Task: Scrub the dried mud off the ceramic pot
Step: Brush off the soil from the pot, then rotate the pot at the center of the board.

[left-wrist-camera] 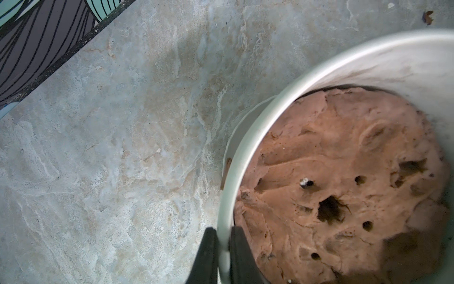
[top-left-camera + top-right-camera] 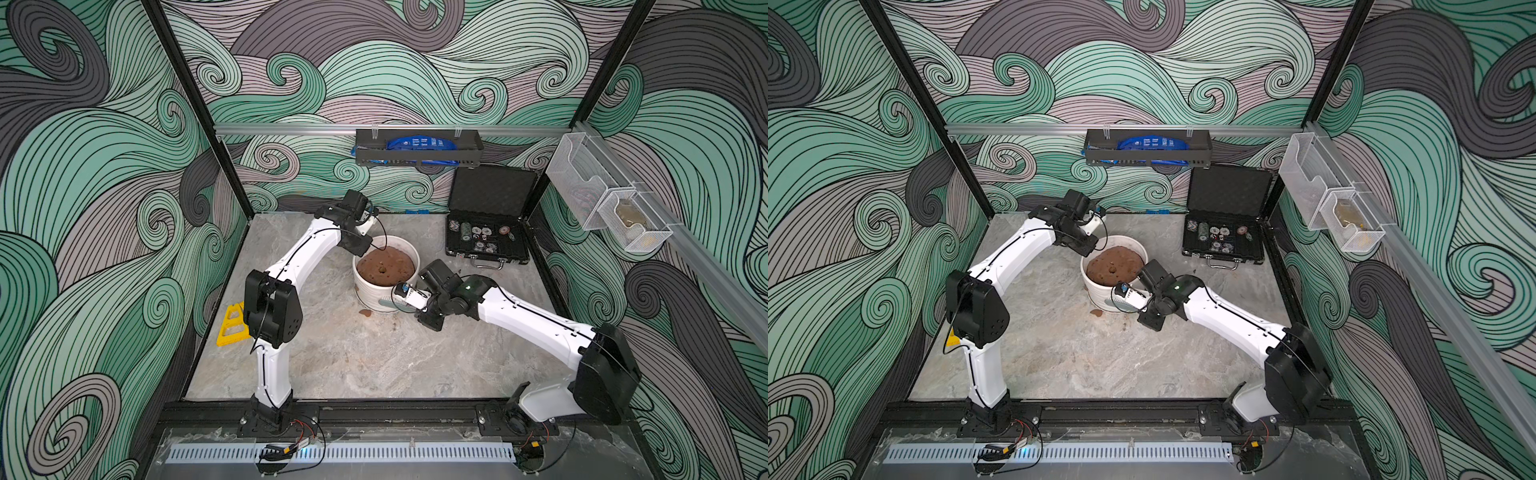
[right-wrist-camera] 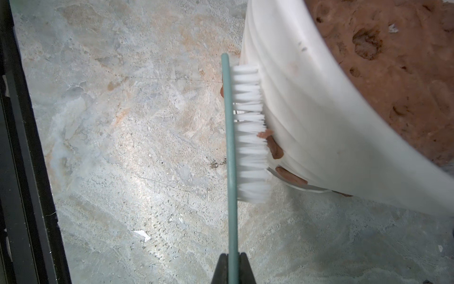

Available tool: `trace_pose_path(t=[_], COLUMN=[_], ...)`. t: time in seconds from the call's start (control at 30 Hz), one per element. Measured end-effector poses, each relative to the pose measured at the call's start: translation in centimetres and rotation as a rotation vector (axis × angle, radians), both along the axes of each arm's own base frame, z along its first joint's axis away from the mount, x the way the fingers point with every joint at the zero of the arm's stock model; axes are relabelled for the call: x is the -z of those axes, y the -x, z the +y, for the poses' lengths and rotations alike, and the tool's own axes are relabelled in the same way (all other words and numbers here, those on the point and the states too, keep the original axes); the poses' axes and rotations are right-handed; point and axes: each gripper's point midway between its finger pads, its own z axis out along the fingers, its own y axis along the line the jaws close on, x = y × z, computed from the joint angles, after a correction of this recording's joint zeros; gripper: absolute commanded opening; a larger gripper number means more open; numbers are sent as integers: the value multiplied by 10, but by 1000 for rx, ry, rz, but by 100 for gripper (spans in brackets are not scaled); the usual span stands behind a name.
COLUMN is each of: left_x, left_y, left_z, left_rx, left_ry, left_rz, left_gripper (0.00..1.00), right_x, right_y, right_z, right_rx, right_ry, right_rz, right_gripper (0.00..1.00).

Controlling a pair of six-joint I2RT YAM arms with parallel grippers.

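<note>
You are mid-scrub: your left tool (image 1: 223,233) pinches the rim of the ceramic pot (image 2: 374,293), which stands mid-counter (image 2: 353,357) full of domed brown soil (image 1: 344,172), while your right tool (image 3: 233,260) grips the brush (image 3: 248,137), its bristles against the dried mud (image 3: 275,148) low on the wall, so your next move should be a firm stroke across those patches.

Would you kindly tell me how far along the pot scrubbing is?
Done: the left gripper clamps the pot by its rim, the right gripper holds the brush, and a brown flake lies on the table, perhaps scrubbed off. In hand: the bristles press the wall at a mud patch. Left: that patch and another low on the wall.
</note>
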Motion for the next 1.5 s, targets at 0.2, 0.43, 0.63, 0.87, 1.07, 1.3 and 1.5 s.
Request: trace_pose_path(t=[0.2,0.43,0.63,0.87,1.07,1.3,1.5], left_x=[0,-1,-1,-4,-15,-32,-47], left_y=[0,0,0,8,10,31,79], left_z=[0,0,0,0,1,22,26], left_rx=[7,7,5,7,-42,-261,-465], left_ry=[4,4,4,4,27,-8,36], left_rz=[1,7,12,43,46,59,55], left_gripper=[3,6,18,29,46,62,65], right_x=[10,34,6,-21,-24,-38,-44], right_y=[3,20,27,28,28,30,34], right_z=[-4,-19,-8,3,4,7,13], right_rx=[11,41,6,-19,-22,-31,-51], right_ry=[13,72,-33,-141,-151,-202,-245], right_rz=[17,79,46,15,23,16,30], right_gripper=[0,0,0,0,0,0,0])
